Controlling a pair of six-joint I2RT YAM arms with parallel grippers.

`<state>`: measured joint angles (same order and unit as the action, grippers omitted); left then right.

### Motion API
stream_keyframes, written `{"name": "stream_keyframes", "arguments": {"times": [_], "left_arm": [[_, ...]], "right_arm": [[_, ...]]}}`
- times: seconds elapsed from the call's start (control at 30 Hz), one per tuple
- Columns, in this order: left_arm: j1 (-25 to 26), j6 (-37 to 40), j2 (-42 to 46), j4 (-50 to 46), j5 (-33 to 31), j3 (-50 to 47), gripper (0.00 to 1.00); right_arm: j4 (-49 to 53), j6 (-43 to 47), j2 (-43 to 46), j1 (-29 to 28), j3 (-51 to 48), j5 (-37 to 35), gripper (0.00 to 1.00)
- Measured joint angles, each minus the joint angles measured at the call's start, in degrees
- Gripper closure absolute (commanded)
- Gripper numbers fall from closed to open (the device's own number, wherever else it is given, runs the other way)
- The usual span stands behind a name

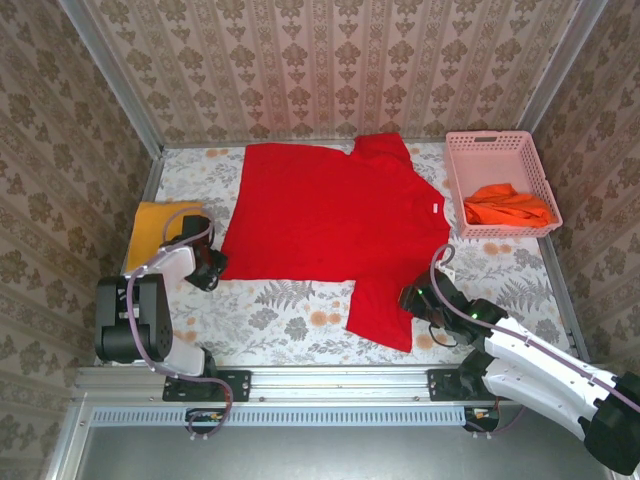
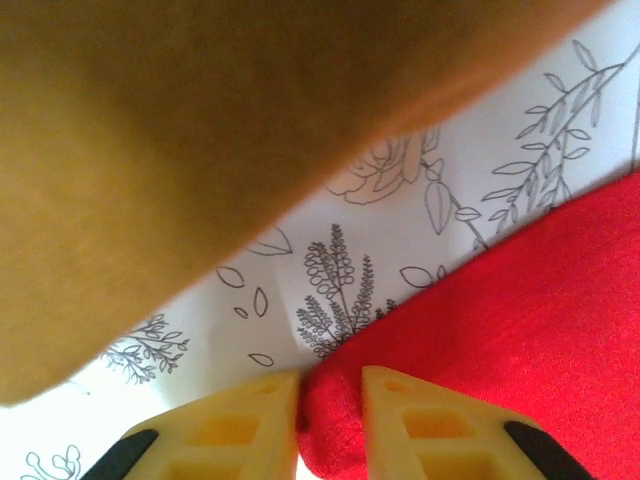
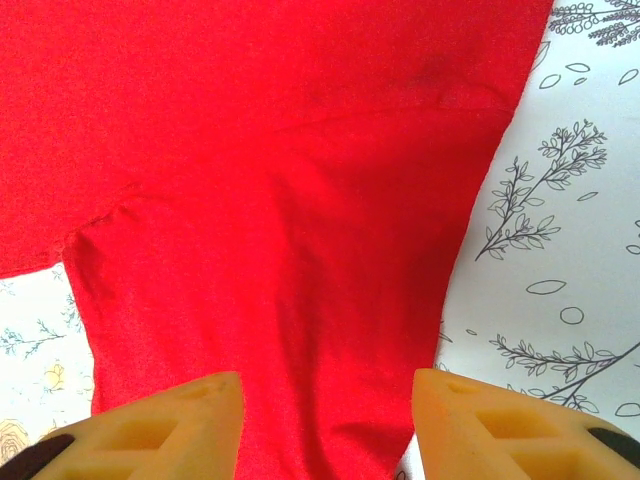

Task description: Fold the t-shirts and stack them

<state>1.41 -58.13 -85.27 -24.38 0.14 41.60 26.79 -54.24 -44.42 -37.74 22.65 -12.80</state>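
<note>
A bright red t-shirt [image 1: 320,215] lies spread flat across the middle of the table, its small white neck label [image 1: 437,207] toward the right. My left gripper [image 1: 208,264] is at the shirt's near-left corner; in the left wrist view this gripper [image 2: 330,425] is shut on a bunched fold of the red t-shirt [image 2: 520,310]. My right gripper [image 1: 420,300] is at the near sleeve; its fingers [image 3: 150,430] stand wide apart, open, over the red sleeve [image 3: 290,280]. A folded mustard-yellow t-shirt [image 1: 158,226] lies at the left. An orange t-shirt [image 1: 507,205] sits crumpled in the basket.
The pink lattice basket [image 1: 497,145] stands at the back right of the flower-printed table [image 1: 290,310]. Patterned walls close in the back and both sides. The yellow t-shirt [image 2: 150,150] lies close beside the left gripper.
</note>
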Motion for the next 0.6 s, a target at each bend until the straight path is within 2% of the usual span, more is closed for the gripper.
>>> {"name": "stream_keyframes", "arguments": {"times": [0.1,0.3,0.43,0.6], "left_arm": [[-0.26,0.31,-0.11,-0.46,0.04,0.17,1.00],[-0.35,0.28,0.96,0.55,0.33,-0.70,1.00],[-0.33,0.31,2.16,2.34,1.25,-2.10,1.00],[-0.33,0.31,2.91,3.19,1.84,-2.71,1.00]], "right_arm": [[0.00,-0.15,0.02,0.00,-0.24,0.13,0.51],[1.40,-0.44,0.66,0.79,-0.42,-0.98,0.51],[2.34,-0.20,0.70,2.60,-0.76,-1.99,0.56],[-0.33,0.50,-3.52,4.74,-1.07,-1.51,0.58]]}}
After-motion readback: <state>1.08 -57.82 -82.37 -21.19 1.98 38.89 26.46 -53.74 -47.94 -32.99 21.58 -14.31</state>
